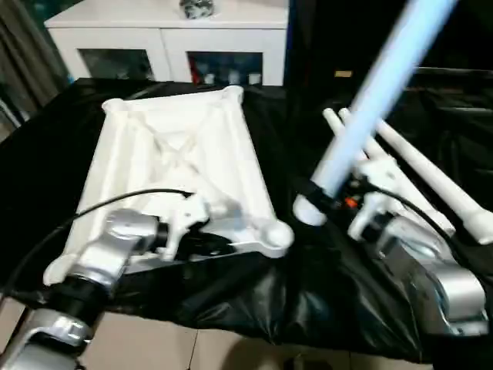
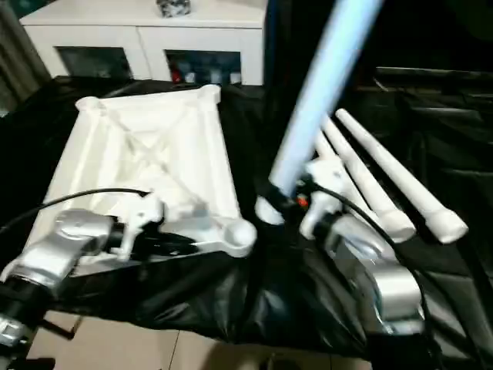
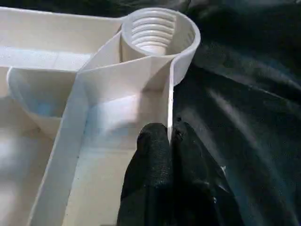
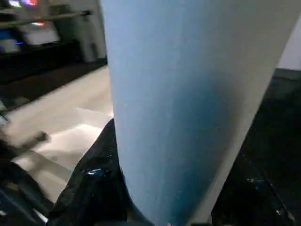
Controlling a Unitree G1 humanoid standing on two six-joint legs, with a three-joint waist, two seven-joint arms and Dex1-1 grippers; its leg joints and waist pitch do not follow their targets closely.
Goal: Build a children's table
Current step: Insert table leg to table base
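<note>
Leg raised, tabletop pinned.

Left gripper [image 3: 169, 141] pinched shut on the rim wall of the white plastic ribbed tabletop [image 1: 181, 146], lying underside up on the black cloth [image 1: 308, 301]. Right gripper [image 1: 327, 196] clamped on one long white tubular leg [image 1: 385, 77], long axis tilted up and away. Threaded round corner socket [image 3: 155, 33] just beyond the left fingers, toward the left of the leg's lower end (likely the target). Spare legs [image 2: 385, 181] lying beside the right arm.
</note>
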